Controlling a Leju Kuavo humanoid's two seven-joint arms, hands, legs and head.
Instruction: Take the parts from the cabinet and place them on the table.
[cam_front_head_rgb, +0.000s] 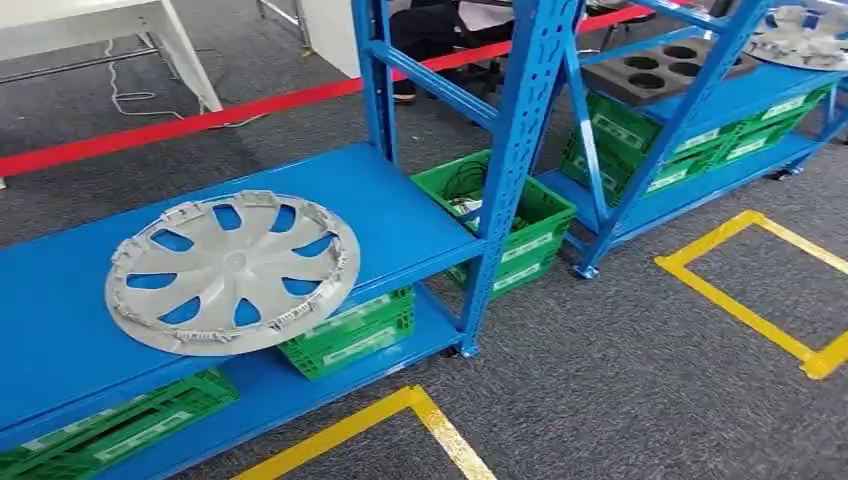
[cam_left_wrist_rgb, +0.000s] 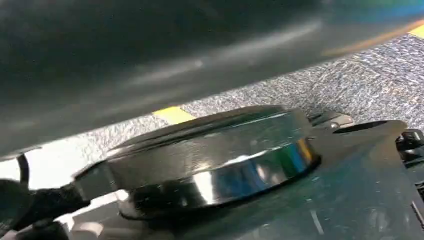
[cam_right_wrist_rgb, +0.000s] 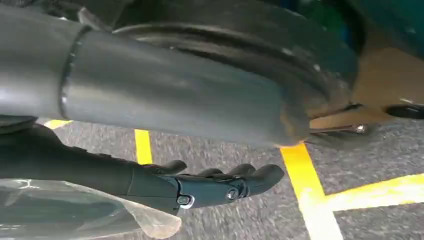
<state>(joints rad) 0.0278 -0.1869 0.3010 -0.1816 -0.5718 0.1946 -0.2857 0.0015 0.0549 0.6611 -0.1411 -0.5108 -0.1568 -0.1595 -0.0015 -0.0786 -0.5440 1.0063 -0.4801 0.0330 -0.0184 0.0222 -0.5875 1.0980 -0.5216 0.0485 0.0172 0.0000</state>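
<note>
Yellow floor tape marks a corner on the grey carpet at the near edge of the head view; just beyond it a blue shelf rack crosses the left half of the picture; a grey wheel cover lies flat, spokes up, on the rack's upper board, towards its front edge and apart from the blue upright post; green crates sit on the lower board under it, and another green crate stands just beyond the post; to the right a yellow tape square lies on the carpet, well apart from the wheel cover; further back a second blue rack carries more green crates, a dark grey foam tray with round holes and a second wheel cover at the far right; a red tape is stretched above the floor behind the racks, and a white table's legs stand beyond it on the left.

From the right wrist, the right hand hangs over grey carpet and yellow tape, dark fingers stretched out and lightly curved, holding nothing; for the left hand, I cannot tell how its fingers stand.
</note>
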